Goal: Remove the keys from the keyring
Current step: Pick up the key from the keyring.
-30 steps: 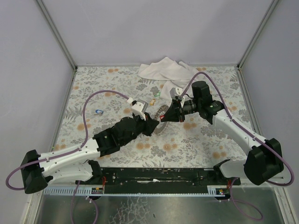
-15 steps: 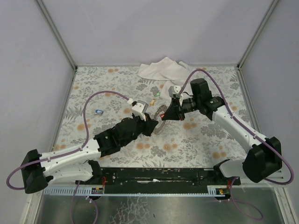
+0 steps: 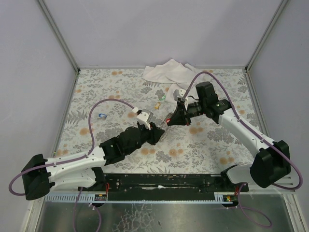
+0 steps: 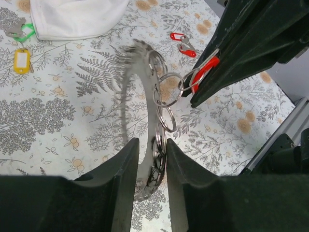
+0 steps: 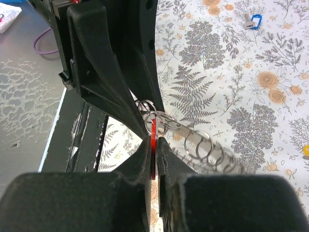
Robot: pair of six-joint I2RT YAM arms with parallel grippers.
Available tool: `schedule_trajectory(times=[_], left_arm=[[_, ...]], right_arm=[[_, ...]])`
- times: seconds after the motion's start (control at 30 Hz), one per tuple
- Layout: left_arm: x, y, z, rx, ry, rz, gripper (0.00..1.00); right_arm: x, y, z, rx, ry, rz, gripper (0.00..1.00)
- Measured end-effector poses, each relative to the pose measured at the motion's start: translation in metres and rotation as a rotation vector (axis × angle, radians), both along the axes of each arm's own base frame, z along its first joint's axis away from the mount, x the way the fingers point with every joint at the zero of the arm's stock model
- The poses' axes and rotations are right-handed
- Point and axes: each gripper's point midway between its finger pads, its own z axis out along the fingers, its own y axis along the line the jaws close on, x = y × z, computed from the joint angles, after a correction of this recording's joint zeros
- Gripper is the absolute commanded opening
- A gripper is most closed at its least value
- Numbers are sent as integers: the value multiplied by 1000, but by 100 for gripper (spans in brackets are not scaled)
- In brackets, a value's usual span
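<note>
The keyring (image 4: 145,92) is a curved silvery band carrying several split rings, held in the air between my two grippers. My left gripper (image 4: 149,145) is opening at its lower end; it also shows in the top view (image 3: 157,134). My right gripper (image 5: 153,142) is shut on a red-headed key (image 5: 153,137) that hangs from one of the rings (image 5: 166,125); it is in the top view (image 3: 170,120) just right of the left gripper. Loose keys lie on the table: red (image 4: 182,42), yellow (image 4: 21,61), green (image 4: 26,32) and blue (image 5: 253,21).
A crumpled white cloth (image 3: 169,71) lies at the back of the flowered table mat (image 3: 203,145). The blue key (image 3: 102,115) lies far left; the yellow key (image 3: 158,104) and green key (image 3: 163,97) lie just behind the grippers. Grey walls enclose three sides.
The left gripper has moved down slightly and is opening at the keyring. The right gripper has barely moved, still pinching the red key.
</note>
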Motion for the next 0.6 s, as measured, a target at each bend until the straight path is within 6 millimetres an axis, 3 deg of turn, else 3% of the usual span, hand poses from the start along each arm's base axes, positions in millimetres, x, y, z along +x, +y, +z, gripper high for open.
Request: schedule_trajectory(times=[0.13, 0.3, 0.6], left_arm=[[-2, 3, -8, 13, -5, -5, 41], [-7, 10, -9, 3, -29, -22, 46], [-25, 27, 17, -87, -173, -94, 59]], right_arm=[[0, 0, -2, -3, 9, -1, 0], [0, 1, -2, -1, 20, 1, 0], [-1, 1, -2, -1, 39, 2, 0]])
